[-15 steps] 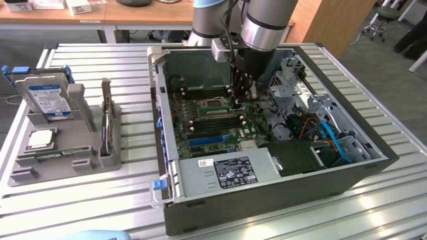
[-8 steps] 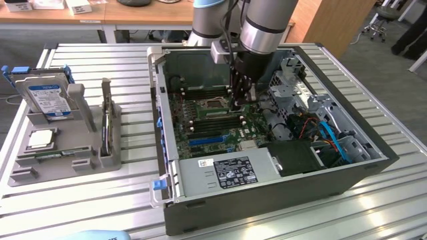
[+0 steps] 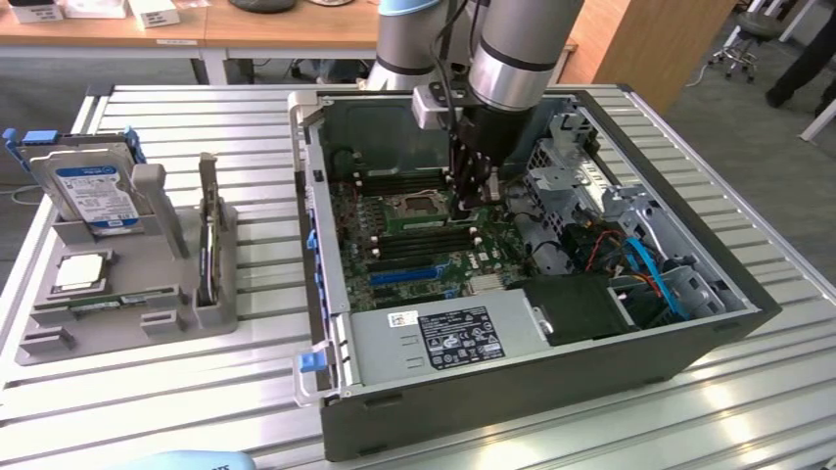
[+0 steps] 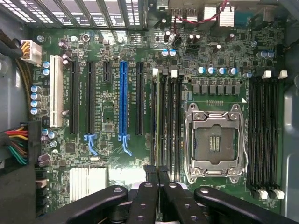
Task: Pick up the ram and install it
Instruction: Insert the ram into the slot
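At nine o'clock in the exterior view, a grey tray point(image 3: 157, 294) is seen on the desk point(image 3: 170, 117). Inside the open computer case point(image 3: 523, 392), the fingers point(image 4: 149, 196) are nearly closed on the ram point(image 4: 157, 140). It is held on edge at six o'clock of the processor socket point(image 3: 421, 204), its long axis running roughly nine to three.

Nothing legible in either view.
- Hard drive point(image 3: 94, 188), upright in the grey stand point(image 3: 157, 250): white-and-blue label, print too fine to read.
- Power supply point(image 3: 444, 338): black label with rows of white marks, plus a small white sticker beside it. Neither is readable.
- Motherboard point(image 4: 112, 154): white printed lines alongside the expansion slots, characters not resolvable.
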Tool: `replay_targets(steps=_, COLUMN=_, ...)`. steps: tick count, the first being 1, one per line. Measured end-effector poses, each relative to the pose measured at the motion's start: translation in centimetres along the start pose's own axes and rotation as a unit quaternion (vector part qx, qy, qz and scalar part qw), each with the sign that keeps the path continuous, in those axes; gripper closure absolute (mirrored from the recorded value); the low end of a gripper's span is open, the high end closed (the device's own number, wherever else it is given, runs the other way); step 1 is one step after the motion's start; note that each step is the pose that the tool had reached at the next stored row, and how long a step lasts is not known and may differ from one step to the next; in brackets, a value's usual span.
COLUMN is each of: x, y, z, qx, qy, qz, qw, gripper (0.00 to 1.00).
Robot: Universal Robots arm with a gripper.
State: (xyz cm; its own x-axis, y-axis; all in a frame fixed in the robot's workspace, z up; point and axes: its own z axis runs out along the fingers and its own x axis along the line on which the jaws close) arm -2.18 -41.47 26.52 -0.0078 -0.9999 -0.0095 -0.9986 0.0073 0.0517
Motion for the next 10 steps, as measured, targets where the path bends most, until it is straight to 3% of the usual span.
replay_targets(steps=10, x=0.0, y=0.18, z=0.03, qx=0.0, qy=-0.0001, qz=0.0, qw=1.0, gripper=0.88)
